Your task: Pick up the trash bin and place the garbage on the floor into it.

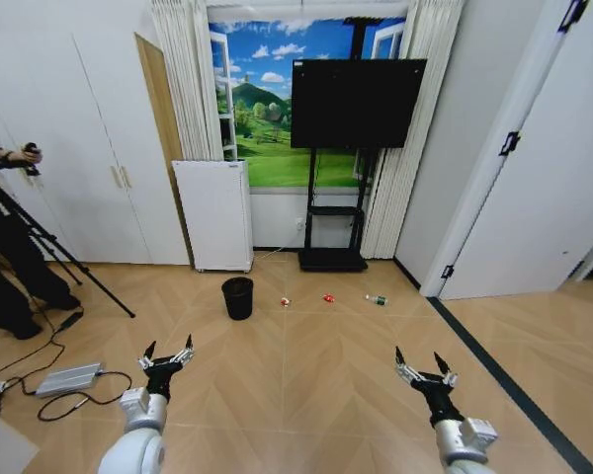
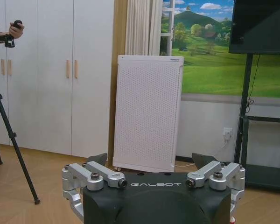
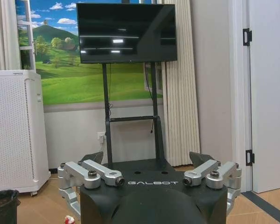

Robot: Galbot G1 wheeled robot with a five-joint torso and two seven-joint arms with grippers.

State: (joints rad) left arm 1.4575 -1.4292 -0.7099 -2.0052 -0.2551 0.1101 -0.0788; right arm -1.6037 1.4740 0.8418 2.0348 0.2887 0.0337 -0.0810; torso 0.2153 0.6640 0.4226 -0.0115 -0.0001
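Trash bin point(image 1: 237, 297) upright beside seemingly 3 scraps point(image 1: 328, 297).

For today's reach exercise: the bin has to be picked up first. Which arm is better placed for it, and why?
Probably the left. The bin stands left of centre on the floor, nearer in line with the open left gripper. The open right gripper is farther to the side. Both hang well short of it.

On the wooden herringbone floor point(image 1: 306, 365) I count one small black round mesh bin point(image 1: 237, 297), three scraps of litter, namely a red-and-white wrapper point(image 1: 286, 302), a red wrapper point(image 1: 328, 297) and a clear green-capped bottle point(image 1: 377, 299), plus one tall white perforated box appliance point(image 1: 215, 214).
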